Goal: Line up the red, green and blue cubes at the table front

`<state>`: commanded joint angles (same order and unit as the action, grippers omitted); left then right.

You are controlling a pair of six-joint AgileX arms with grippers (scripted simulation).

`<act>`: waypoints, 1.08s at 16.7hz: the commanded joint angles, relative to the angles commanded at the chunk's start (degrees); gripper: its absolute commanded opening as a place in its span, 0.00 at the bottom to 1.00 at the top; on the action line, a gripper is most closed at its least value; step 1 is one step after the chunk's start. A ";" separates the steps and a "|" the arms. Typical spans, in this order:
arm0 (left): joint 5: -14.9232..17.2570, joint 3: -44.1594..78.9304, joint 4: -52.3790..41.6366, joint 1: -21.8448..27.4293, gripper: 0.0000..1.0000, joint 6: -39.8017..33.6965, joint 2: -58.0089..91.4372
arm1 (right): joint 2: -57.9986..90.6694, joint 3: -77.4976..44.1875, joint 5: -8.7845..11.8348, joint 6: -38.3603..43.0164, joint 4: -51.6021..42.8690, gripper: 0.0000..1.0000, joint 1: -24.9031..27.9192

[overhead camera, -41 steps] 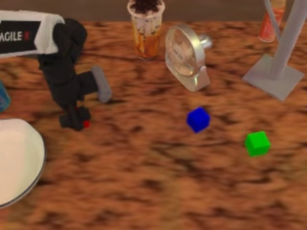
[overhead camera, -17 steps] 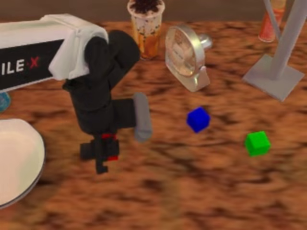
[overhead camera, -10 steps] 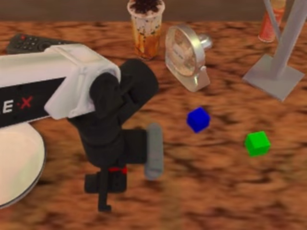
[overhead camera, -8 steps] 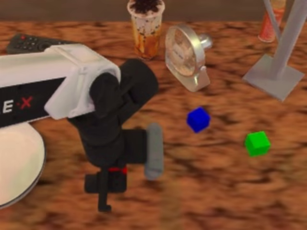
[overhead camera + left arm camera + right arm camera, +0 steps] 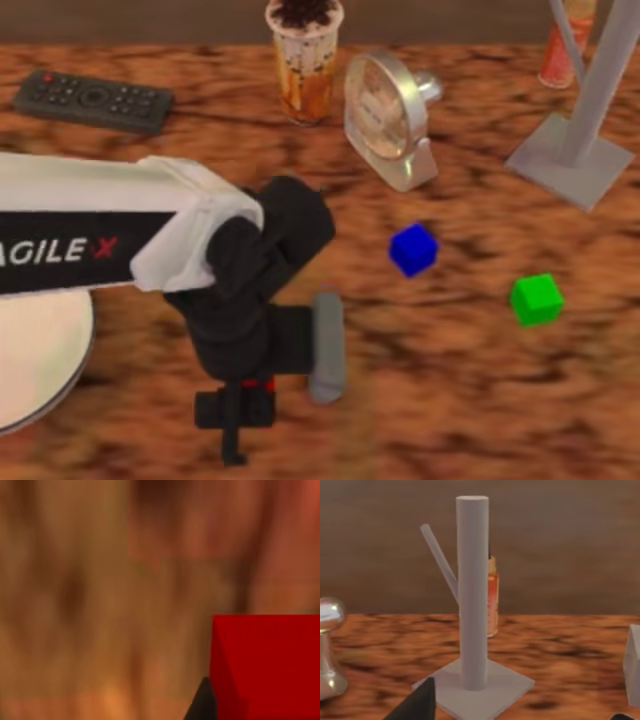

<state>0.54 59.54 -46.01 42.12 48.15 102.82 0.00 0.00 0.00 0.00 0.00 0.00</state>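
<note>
Left pincer: the left arm's black two-finger pincer (image 5: pixel 235 425) sits low in the lower-left part of the top view, clamped on the small glossy bright red cube (image 5: pixel 262 384); only a red sliver shows between the black parts from above

Red cube up close: in the left wrist view the cube (image 5: pixel 267 667) is a plain, flat-faced red block with one dark fingertip (image 5: pixel 202 705) against its edge, blurred wood grain behind it

Why held here: judging by the task, the cube is being carried toward the front edge of the orange-brown wooden counter (image 5: pixel 450 400) to start the row; whether it already touches the wood cannot be told

Blue cube: the small deep blue glossy cube (image 5: pixel 413 249) rests just right of frame centre, in front of the round silver desk fan (image 5: pixel 388 118), turned slightly askew

Green cube: the small bright green glossy cube (image 5: pixel 537 299) lies right of the blue one and a little nearer the front, well apart from it

Right arm: parked out of the top view; its wrist camera faces the grey post stand (image 5: pixel 472 600), and its pincer's state cannot be told

Remaining: blue and green are not yet lined up
</note>
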 joint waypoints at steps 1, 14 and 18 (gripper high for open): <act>-0.03 -0.91 1.58 0.11 0.00 -0.02 0.76 | 0.00 0.00 0.00 0.00 0.00 1.00 0.00; -0.08 -1.72 2.89 0.24 0.60 -0.01 1.47 | 0.00 0.00 0.00 0.00 0.00 1.00 0.00; -0.08 -1.72 2.89 0.24 0.90 -0.01 1.47 | 0.00 0.00 0.00 0.00 0.00 1.00 0.00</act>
<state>0.46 57.82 -43.12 42.37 48.14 104.28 0.00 0.00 0.00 0.00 0.00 0.00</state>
